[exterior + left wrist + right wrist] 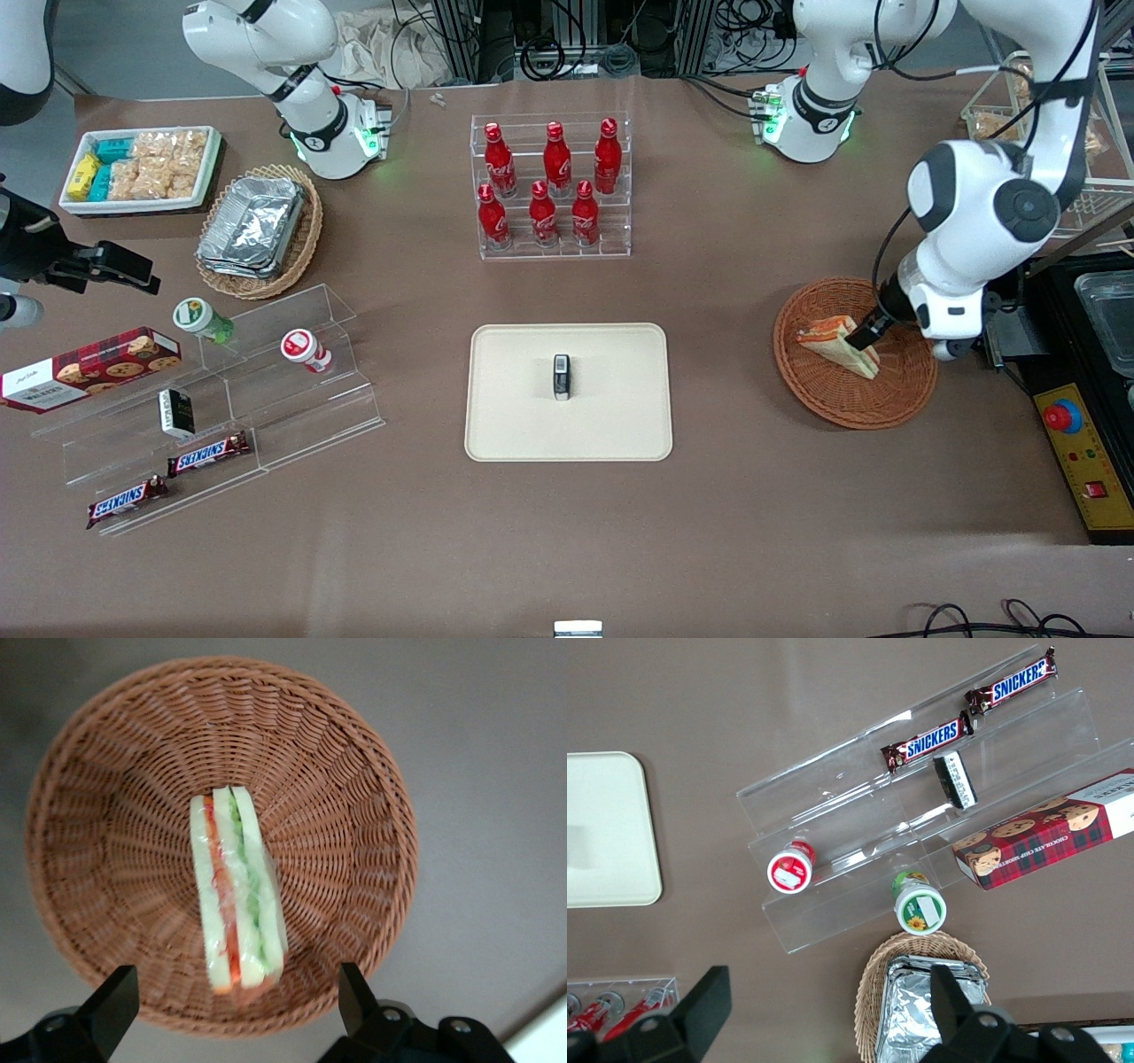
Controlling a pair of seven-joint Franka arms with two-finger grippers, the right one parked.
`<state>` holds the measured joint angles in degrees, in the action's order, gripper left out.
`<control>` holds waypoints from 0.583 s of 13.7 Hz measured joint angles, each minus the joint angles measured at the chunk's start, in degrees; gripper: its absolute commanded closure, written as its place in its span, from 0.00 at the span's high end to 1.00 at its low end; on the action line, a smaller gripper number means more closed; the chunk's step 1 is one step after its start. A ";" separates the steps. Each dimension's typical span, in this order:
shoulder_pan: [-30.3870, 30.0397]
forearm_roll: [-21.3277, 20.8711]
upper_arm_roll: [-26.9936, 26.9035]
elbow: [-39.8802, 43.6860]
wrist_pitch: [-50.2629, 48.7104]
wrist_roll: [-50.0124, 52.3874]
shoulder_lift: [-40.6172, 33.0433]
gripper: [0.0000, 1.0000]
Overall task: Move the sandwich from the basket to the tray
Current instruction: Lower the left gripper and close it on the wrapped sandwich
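The sandwich point(836, 345), a wedge of white bread with red, orange and green layers, lies in the round reddish-brown wicker basket point(904, 399) toward the working arm's end of the table. In the left wrist view the sandwich point(235, 891) stands on edge in the basket point(106, 797). My left gripper point(864, 338) hangs well above the sandwich, open, its two fingers point(113, 1003) apart on either side of the sandwich's end and holding nothing. The cream-beige tray point(523, 416) lies at the table's middle with a small dark object point(562, 377) on it.
A clear rack of red bottles point(553, 186) stands farther from the front camera than the tray. A control box with a red button point(1076, 456) sits beside the basket. A clear stepped shelf point(266, 390) with snacks, a tan basket of foil trays point(257, 229) and a white snack tray point(142, 168) lie toward the parked arm's end.
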<state>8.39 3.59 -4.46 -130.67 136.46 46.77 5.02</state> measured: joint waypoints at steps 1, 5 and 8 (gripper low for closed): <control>0.00 0.05 0.00 -0.44 2.55 0.10 1.95 1.00; 0.19 0.40 0.23 -1.51 9.86 1.29 8.12 1.00; 0.67 0.44 0.70 -1.55 11.89 2.07 11.09 0.09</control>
<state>9.06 4.02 -3.76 -132.22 148.36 48.84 16.11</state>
